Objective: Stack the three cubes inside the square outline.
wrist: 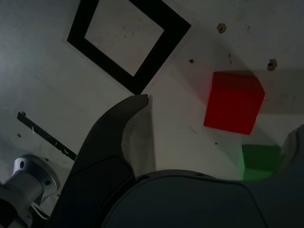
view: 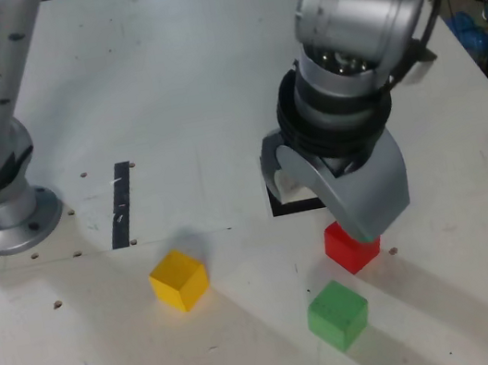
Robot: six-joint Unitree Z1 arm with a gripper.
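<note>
Gripper (view: pixel 337 187)'s wide open, nothing in it. Red cube (wrist: pixel 234 103) sits just beside the square outline (wrist: pixel 157 61), green cube (view: pixel 338 315) and yellow cube (view: pixel 179 280) farther from it. I'd center the jaws over red before dropping.

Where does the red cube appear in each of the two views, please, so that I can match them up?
Exterior view: the red cube is right of centre, below the middle, partly hidden behind the claw.
Wrist view: the red cube is in the picture's right part, near mid-height, in full sight.
Shared landmark: the green cube, which the wrist view shows only in part.
</note>
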